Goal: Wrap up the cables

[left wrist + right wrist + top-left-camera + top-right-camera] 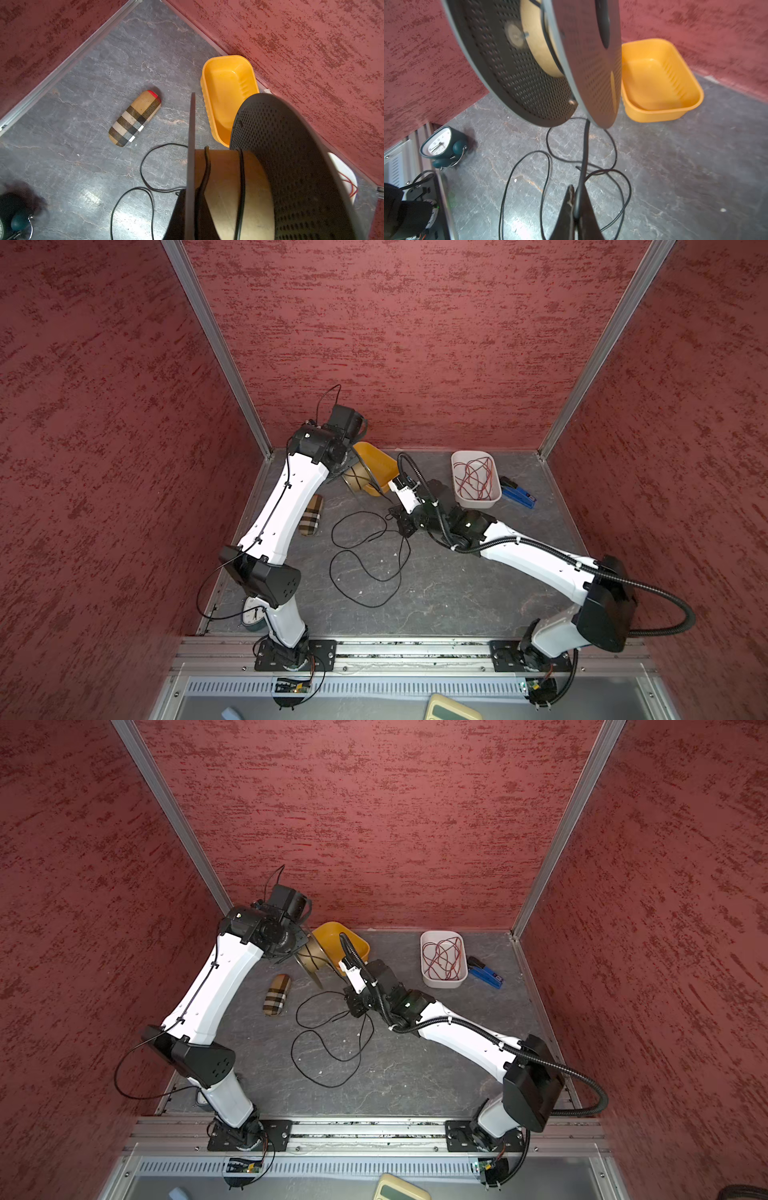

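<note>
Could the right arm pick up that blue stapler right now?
Probably not yet: the right gripper is shut on the black cable, so its jaws are taken. The blue stapler lies uncovered beside the white tray.

Cable loops (366, 568) are sprawling across the surface (478, 597), a plaid case (311, 516) and orange tub (376, 458) crowding its left, the near right lying open.

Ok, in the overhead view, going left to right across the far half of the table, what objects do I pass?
plaid case → yellow tub → white tray holding red-and-brown wires → blue tool. The spool overlaps the tub, so it is left out.
</note>
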You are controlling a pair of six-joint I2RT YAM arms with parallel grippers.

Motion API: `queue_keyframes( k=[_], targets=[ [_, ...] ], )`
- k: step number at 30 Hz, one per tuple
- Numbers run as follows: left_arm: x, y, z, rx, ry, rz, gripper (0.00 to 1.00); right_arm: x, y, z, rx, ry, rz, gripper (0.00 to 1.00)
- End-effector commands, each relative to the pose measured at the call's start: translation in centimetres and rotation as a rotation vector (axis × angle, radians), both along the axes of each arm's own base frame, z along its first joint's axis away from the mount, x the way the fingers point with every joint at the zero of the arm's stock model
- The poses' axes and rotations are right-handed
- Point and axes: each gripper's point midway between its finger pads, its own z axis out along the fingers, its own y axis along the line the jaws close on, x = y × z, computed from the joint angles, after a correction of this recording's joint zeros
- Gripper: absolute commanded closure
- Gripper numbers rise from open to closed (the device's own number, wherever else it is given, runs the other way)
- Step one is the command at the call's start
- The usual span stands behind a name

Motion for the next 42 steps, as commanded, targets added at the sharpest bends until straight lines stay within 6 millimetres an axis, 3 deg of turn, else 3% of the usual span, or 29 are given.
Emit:
queue_keyframes(
  k=[1, 6, 14, 23, 27, 29, 32, 35, 42],
  targets=[
    [0.1, 1.4, 1.6, 0.144, -0.037, 0.034, 1.00, 0.4, -0.3, 5.0, 0.037, -0.153, -0.033, 1.00],
    [-0.1, 1.0, 1.2, 0.157, -0.008, 0.024, 1.00, -0.7, 1.0, 6.9, 0.048, -0.243, 0.032, 1.00],
    [0.0, 0.8, 0.6, 0.154, 0.029, 0.009, 1.00, -2.2, 2.3, 7.7, 0.048, -0.282, 0.092, 1.00],
    [0.1, 0.9, -0.1, 0.112, 0.057, 0.009, 1.00, -5.5, 3.7, 10.0, 0.099, -0.324, 0.209, 1.00],
    [0.1, 0.6, -0.1, 0.133, 0.060, -0.015, 1.00, -4.1, 3.4, 10.6, 0.077, -0.337, 0.134, 1.00],
    [0.0, 0.6, -0.1, 0.162, 0.066, -0.033, 1.00, -2.6, 2.2, 11.4, 0.060, -0.364, 0.028, 1.00],
    [-0.2, 0.6, -0.1, 0.217, 0.076, -0.059, 1.00, 0.2, 0.7, 11.0, 0.005, -0.393, -0.151, 1.00],
    [-0.2, 0.3, 0.1, 0.248, 0.077, -0.095, 1.00, 1.7, -0.3, 11.1, -0.037, -0.417, -0.259, 1.00],
    [0.0, -0.7, 0.2, 0.296, 0.084, -0.190, 1.00, 3.3, -1.5, 11.8, -0.034, -0.435, -0.379, 1.00]
  ],
)
